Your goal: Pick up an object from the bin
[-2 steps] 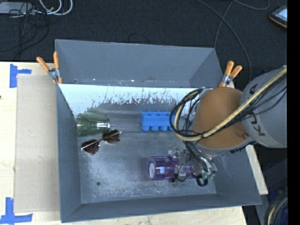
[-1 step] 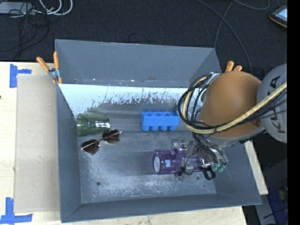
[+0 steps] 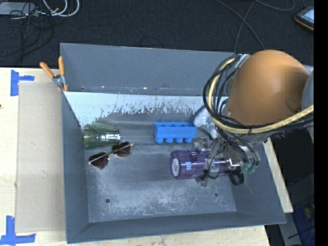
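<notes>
From my station I see the gripper (image 3: 218, 164) low in the right part of the bin (image 3: 154, 209), down at the right end of a purple bottle (image 3: 185, 165). The bottle lies on its side on the bin floor, its pale round end facing left and its right end hidden beneath the gripper's metalwork. I cannot tell whether the gripper is open or closed, nor whether it is touching the bottle; the parts there overlap too much for me to sort out.

Above the gripper, the orange cover (image 3: 264, 88) bulges over the bin's right side, with black and yellow cables (image 3: 215, 94) looped round its left and lower edge.

Just behind the bottle, toward the back wall, lies a blue block (image 3: 175, 132) with a row of studs along the side facing the bottle. A pale crumpled thing (image 3: 201, 120) sits at its right end, partly under the cables. Well apart on the left, sunglasses (image 3: 110, 155) lie on the floor, and a green cup (image 3: 100, 136) lies on its side just behind them.
</notes>
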Controlling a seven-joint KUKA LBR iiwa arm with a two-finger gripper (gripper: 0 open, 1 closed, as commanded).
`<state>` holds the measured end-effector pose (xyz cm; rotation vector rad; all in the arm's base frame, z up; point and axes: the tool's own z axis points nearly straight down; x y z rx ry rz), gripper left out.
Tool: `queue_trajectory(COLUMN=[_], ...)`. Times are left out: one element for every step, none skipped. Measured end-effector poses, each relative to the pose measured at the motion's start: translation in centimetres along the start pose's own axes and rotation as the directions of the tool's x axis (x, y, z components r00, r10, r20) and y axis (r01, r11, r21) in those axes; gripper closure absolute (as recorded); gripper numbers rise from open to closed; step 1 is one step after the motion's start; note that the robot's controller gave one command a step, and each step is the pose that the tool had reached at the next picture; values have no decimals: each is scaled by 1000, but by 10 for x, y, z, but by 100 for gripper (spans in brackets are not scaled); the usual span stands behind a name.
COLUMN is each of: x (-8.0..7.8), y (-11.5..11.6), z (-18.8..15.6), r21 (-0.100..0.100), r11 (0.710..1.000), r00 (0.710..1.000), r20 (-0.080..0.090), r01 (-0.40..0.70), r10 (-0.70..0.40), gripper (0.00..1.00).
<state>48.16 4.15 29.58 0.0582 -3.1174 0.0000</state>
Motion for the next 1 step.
queue_trajectory(x=[-2], y=[3], z=[-27], r21=[-1], r11=[1000], r00=[1000], r20=[11], r01=[-1], r10=[1], gripper=[100])
